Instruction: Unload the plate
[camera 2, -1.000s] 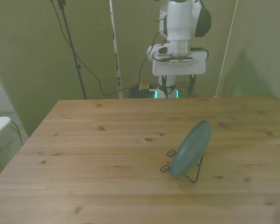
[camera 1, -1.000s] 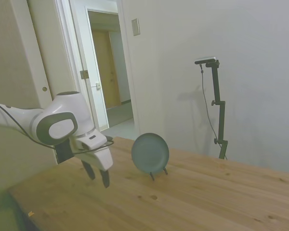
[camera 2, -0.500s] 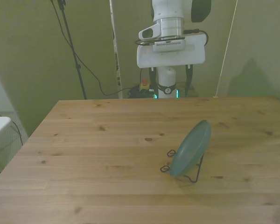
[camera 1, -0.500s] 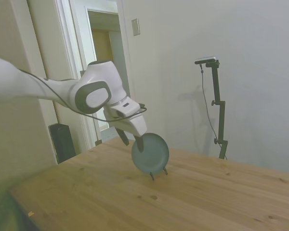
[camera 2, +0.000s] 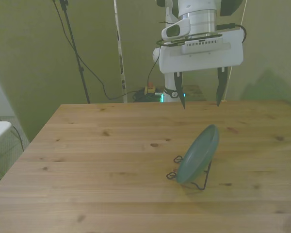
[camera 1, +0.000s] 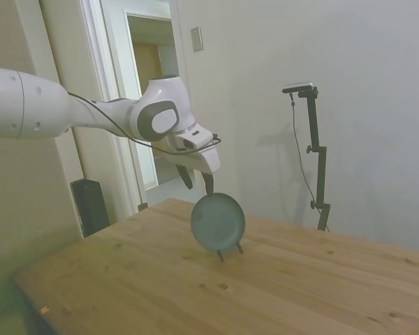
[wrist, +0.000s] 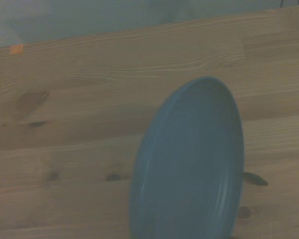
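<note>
The dull teal plate point(camera 1: 218, 222) point(camera 2: 198, 154) stands on edge, leaning in a thin dark wire stand point(camera 2: 190, 177) on the wooden table. My gripper point(camera 2: 201, 99) point(camera 1: 197, 183) hangs open in the air just above the plate's top rim, with a wide gap between the two dark fingers and nothing in them. It touches neither plate nor stand. The wrist view shows the plate point(wrist: 192, 164), seen from close above with table boards around it.
The wooden table point(camera 2: 102, 165) stretches wide to the front view's left of the plate. A doorway point(camera 1: 157, 105) and a wall lie behind the arm in the side view. Cables and thin poles point(camera 2: 75, 53) stand beyond the table's far edge.
The arm has risen from low over the table and swung over to the plate. The gripper now hangs above the plate's rim, closer to the front camera.
</note>
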`<action>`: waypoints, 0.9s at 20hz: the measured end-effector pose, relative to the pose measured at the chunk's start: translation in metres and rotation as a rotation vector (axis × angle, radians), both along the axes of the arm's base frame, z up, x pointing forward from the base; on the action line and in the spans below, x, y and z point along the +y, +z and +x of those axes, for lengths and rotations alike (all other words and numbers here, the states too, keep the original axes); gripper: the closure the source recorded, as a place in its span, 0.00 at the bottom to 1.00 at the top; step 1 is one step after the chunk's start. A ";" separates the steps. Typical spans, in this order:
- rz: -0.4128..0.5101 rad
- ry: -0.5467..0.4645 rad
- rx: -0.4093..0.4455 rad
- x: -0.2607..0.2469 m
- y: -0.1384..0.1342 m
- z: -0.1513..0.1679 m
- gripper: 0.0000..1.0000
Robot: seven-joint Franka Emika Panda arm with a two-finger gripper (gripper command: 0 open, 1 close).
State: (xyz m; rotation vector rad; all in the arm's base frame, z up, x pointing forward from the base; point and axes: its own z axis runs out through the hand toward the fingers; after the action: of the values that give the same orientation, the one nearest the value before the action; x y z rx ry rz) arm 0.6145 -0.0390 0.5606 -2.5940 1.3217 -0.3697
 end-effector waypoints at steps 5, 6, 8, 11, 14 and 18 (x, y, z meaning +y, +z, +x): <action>0.041 -0.011 -0.013 0.004 -0.010 0.008 0.00; 0.046 -0.010 -0.013 0.006 -0.014 0.010 0.00; 0.062 -0.004 -0.002 0.013 -0.024 0.014 0.00; 0.069 0.006 -0.004 0.023 -0.035 0.020 0.00; 0.068 0.016 -0.010 0.030 -0.042 0.025 0.00; 0.068 0.027 -0.006 0.039 -0.055 0.032 0.00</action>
State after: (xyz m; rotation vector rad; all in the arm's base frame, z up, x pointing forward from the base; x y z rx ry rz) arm 0.6463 0.0003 0.5060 -2.5504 1.2734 -0.3223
